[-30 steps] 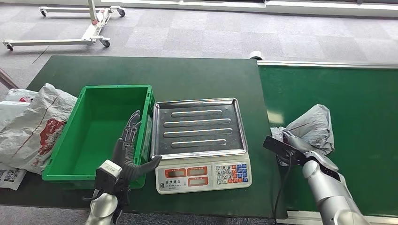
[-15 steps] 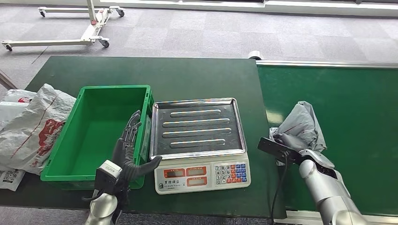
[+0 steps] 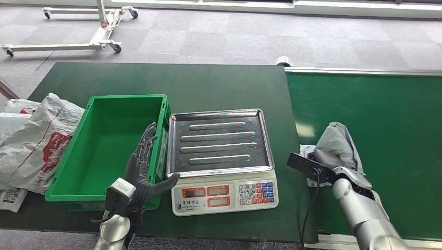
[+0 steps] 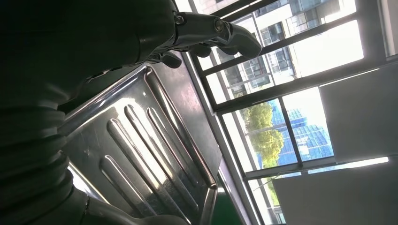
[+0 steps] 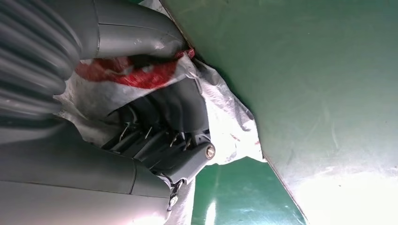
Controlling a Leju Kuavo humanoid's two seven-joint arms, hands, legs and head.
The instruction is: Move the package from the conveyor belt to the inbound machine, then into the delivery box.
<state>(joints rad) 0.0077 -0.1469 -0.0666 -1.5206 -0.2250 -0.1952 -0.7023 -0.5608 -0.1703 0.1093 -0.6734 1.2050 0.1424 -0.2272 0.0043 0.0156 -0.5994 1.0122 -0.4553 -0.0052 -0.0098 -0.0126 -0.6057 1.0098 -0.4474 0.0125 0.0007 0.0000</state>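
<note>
Green conveyor belt [image 3: 396, 109]; package [image 3: 339, 143] seemingly upright in right hand [image 3: 326, 159].

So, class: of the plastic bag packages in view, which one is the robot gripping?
The grey package on the conveyor belt, held by the right hand. The white, red-printed bags lie untouched beyond the green box.

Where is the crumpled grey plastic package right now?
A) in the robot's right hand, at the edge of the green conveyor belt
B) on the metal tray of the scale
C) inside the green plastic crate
A: the right hand grips the crumpled grey plastic package at the green conveyor belt's edge; the right wrist view shows fingers wrapped around it.
</note>
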